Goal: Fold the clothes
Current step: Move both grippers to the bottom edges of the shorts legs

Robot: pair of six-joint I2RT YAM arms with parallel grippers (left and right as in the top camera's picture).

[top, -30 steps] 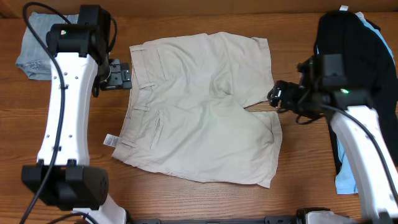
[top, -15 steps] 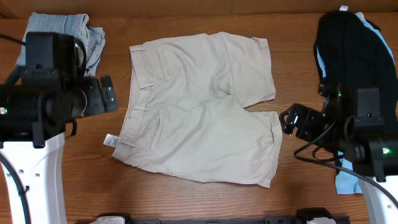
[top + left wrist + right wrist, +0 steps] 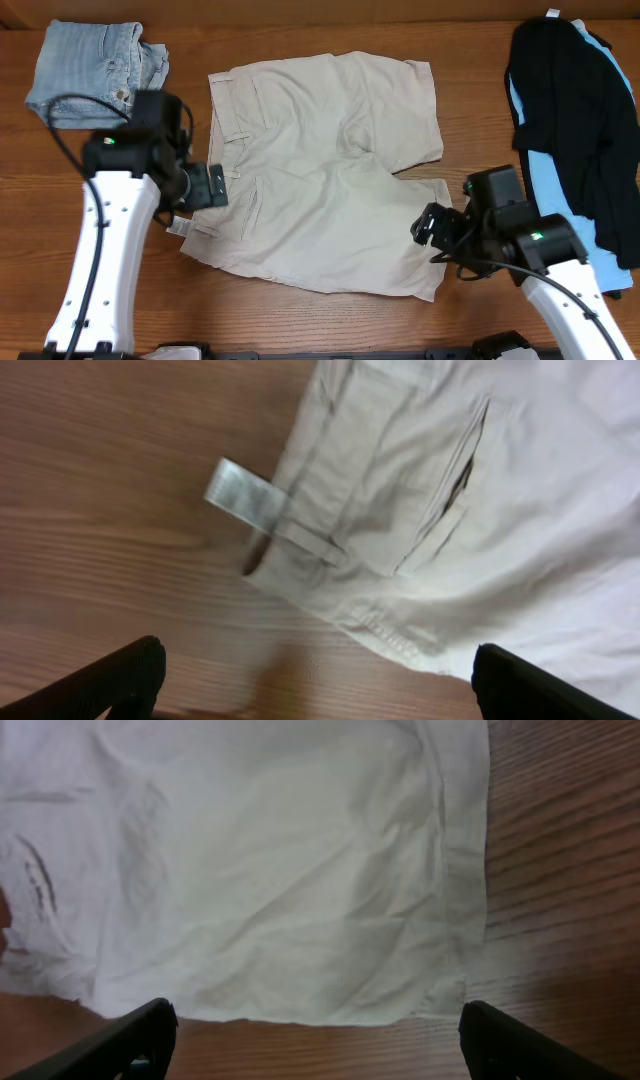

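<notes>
Lying flat at the middle of the wooden table point(image 3: 300, 330) — one pair of light beige khaki shorts point(image 3: 330, 170), waistband point(image 3: 220, 140) to the left of the overhead view, both legs to the right

Details, left wrist view: back welt pocket point(image 3: 462, 465) and a belt loop on show; small white label point(image 3: 244, 497) sticking out past the waistband corner onto bare wood

Left gripper point(image 3: 205, 187): over the lower part of the waistband, near the label; fingers point(image 3: 115, 680) spread wide, nothing between them; they do not touch the cloth

Right gripper point(image 3: 428, 226): over the hem of the nearer leg, at the shorts' right edge; fingers point(image 3: 120, 1040) wide apart, holding nothing; the hem and leg corner lie below them in the right wrist view

Other items — faded blue denim shorts point(image 3: 95, 65), bunched at the far left corner, apart from the khaki pair; black garment point(image 3: 570, 100) lying over a light-blue garment point(image 3: 560, 200) along the right edge
</notes>
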